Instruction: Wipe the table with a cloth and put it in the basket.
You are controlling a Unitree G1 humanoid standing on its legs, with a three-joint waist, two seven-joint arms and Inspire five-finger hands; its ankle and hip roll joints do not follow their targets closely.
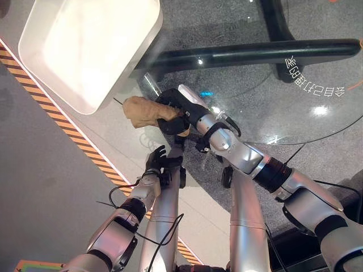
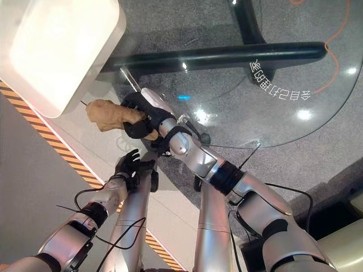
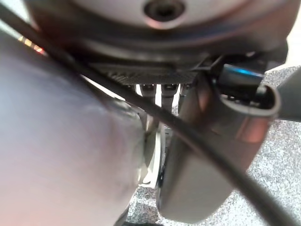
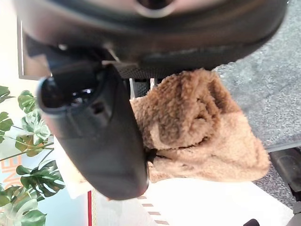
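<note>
- A round glass table stands over speckled grey carpet, and its dark curved base shows through the top.
- A strip of orange and black hazard tape runs slantwise across the pale floor beside the carpet.
- A white basket with rounded corners sits at the glass's edge, toward the robot's left. I can see nothing lying inside it.
- The right hand reaches out at the table's rim, just beside the basket. Its dark fingers are curled tight around the tan fluffy cloth.
- The cloth is bunched into a lump. Most of it sticks out of the grip toward the basket, close to the near wall but not inside.
- From the right wrist camera, the cloth folds over itself and is pressed against the dark thumb.
- The left hand hangs lower and nearer the robot, off the table. Its fingers are loosely spread, holding nothing.
</note>
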